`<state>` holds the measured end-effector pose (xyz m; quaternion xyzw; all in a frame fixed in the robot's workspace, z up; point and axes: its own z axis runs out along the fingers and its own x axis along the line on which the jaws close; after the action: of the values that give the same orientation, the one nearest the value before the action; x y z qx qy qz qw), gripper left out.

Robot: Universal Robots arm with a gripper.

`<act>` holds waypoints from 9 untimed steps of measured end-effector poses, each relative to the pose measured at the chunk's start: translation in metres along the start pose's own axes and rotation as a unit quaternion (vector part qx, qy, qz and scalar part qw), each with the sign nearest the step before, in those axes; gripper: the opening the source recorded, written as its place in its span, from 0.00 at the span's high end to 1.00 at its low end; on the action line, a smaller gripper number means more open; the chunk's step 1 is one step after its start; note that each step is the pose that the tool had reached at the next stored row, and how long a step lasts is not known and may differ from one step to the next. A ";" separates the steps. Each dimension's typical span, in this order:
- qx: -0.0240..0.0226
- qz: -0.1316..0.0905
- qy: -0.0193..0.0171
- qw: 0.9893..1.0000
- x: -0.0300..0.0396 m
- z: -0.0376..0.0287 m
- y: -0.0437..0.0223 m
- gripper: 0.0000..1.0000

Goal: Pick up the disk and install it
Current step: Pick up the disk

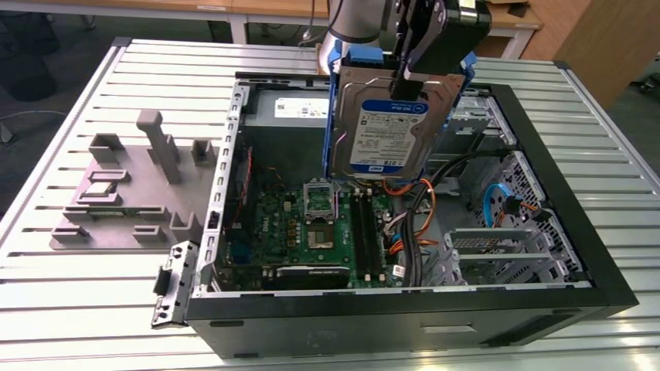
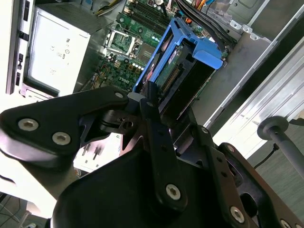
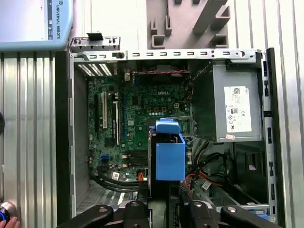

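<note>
In the exterior view the gripper (image 1: 413, 83) pinches the disk (image 1: 384, 135) by its upper end. The disk hangs upright, label facing out, above the open computer case (image 1: 577, 232) and over the motherboard (image 1: 309, 228). The second wrist view shows the disk's circuit-board side between the black fingers (image 2: 154, 123), while the first wrist view shows its blue frame end-on and the power supply (image 3: 237, 109) in a corner of the case.

Slatted table (image 1: 73, 309): open case (image 1: 413, 317), perhaps jig (image 1: 124, 193)

I see a silver disk (image 1: 397, 104) with a blue-and-white label (image 1: 384, 143) and a blue frame (image 1: 331, 139). The motherboard (image 1: 309, 232) is green, the worktop (image 1: 93, 309) striped pale grey.
</note>
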<state>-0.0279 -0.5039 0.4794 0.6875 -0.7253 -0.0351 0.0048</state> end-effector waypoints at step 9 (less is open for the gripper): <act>0.000 0.000 0.000 1.000 0.0017 -0.0001 -0.0003 0.65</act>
<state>-0.0277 -0.5056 0.4794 0.6876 -0.7252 -0.0351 0.0048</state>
